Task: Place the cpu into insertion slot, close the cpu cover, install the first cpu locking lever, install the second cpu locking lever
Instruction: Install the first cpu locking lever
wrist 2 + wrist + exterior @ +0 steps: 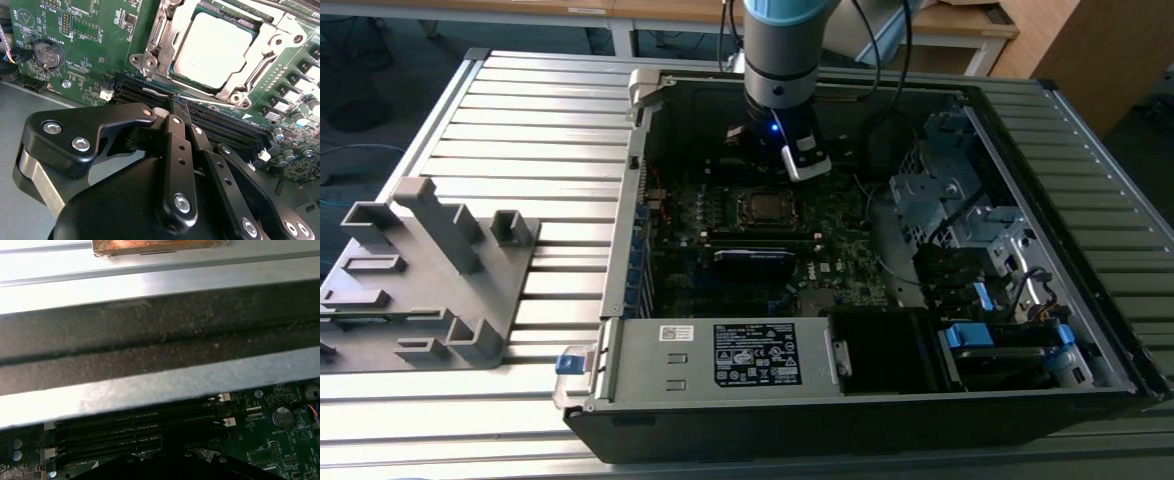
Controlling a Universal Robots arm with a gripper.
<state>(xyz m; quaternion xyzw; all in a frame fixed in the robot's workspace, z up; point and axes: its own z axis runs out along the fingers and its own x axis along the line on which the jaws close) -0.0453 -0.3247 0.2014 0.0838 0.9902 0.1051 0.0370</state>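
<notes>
The cpu point(212, 42) lies flat in the insertion slot point(761, 206), its dull grey top showing. The silver cpu cover point(161, 37) is down around it, framing the chip. My gripper point(177, 102) hangs just over the board beside the socket, with its black fingers point(175, 135) shut together and nothing held between them. Its tips are close to a thin silver lever end point(156, 92) running along the socket's edge; I cannot tell whether they touch. In the exterior view my gripper point(787, 160) is just behind the socket, inside the open computer case point(627, 330).
Black memory slots point(235, 130) run beside the socket under the fingers. A coin battery point(46, 52) sits on the green board. The case wall point(150, 335) is close by. Drive bays point(961, 210) stand at the exterior view's right, and a grey fixture point(427, 270) rests on the slatted table at its left.
</notes>
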